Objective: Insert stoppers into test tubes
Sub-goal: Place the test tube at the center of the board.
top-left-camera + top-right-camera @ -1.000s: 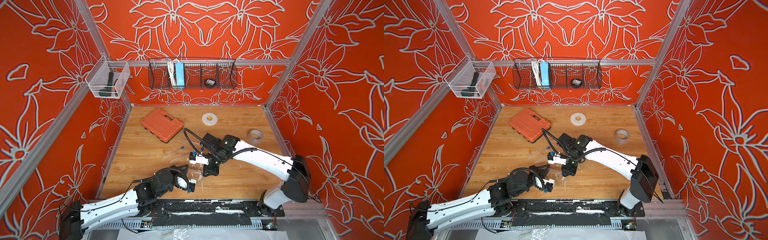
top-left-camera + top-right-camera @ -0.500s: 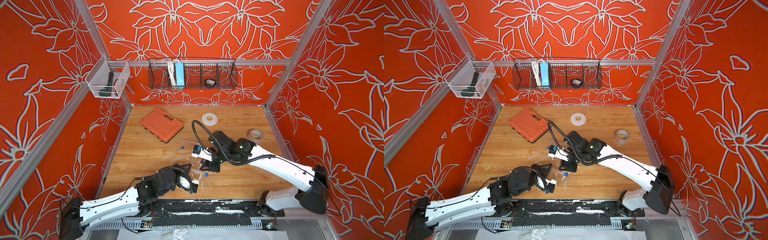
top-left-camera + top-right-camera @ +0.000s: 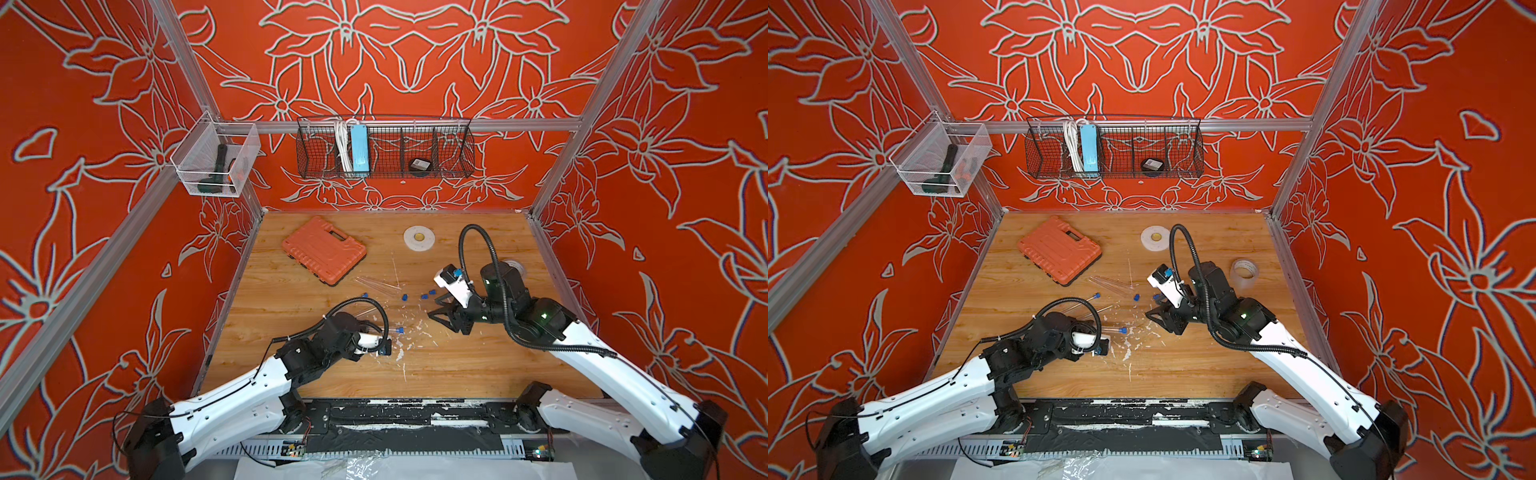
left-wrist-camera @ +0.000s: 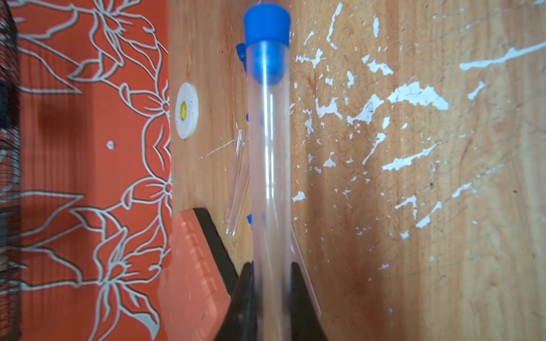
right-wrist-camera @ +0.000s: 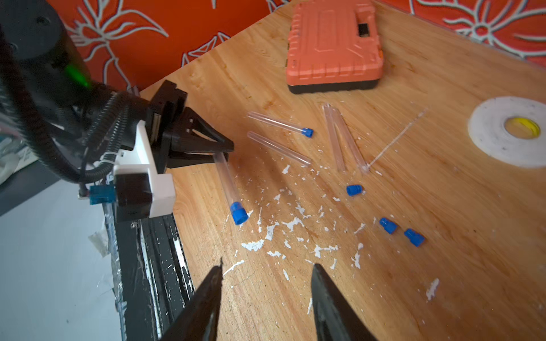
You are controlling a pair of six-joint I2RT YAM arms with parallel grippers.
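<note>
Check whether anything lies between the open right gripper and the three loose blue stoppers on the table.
Nothing visible does. Right gripper is open and empty; only bare, paint-flecked table separates it from the loose stoppers. The uncapped tubes lie beyond them.

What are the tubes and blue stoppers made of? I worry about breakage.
The held test tube looks like clear glossy plastic or glass; highlights run along it, so I cannot tell which. Its stopper looks like matte, opaque blue plastic or rubber.

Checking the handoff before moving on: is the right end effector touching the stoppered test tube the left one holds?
Apart. The right wrist view shows the right end effector open, with bare table between its fingertips and the stoppered test tube held by the left end effector.
</note>
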